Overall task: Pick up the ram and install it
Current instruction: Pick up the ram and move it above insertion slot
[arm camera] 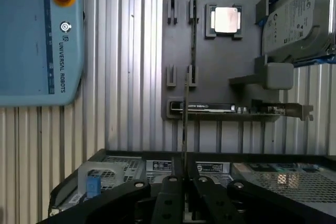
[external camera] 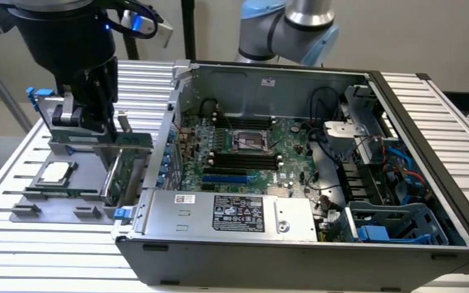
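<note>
Opened computer case (external camera: pixel 316 174) — beside gray tray (external camera: pixel 80 207)

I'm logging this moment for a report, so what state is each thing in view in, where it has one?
Gripper: fingers shut on the ram, over the parts tray
Ram: held, not installed
Computer case: open, inside exposed
Parts tray: holding parts
Processor: in its tray holder
Expansion card: on the tray
Hard drive: in its tray holder

Matt grey plastic tray (arm camera: pixel 215 56), ridged metal tabletop (arm camera: pixel 126 61)
</note>
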`<act>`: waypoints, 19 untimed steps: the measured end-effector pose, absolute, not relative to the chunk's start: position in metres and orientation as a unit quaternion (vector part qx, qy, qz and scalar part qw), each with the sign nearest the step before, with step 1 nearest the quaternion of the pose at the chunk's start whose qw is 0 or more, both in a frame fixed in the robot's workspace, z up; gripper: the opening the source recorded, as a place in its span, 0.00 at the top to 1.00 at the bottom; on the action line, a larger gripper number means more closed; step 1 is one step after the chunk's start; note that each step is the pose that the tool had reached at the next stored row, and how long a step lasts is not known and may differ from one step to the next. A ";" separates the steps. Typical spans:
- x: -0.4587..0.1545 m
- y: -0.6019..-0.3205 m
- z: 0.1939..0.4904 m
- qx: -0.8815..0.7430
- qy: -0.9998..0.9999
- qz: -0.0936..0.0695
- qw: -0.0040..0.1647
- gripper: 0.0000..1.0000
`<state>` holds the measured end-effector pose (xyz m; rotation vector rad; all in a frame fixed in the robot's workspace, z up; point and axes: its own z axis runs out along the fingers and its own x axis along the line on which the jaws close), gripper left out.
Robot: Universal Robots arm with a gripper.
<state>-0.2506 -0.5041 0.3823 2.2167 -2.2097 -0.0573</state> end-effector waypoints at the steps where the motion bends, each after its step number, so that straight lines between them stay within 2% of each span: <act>1: -0.246 -0.504 0.383 0.708 -0.706 -0.019 0.005 1.00; 19: -0.163 -0.504 0.388 0.708 -0.706 -0.021 0.003 1.00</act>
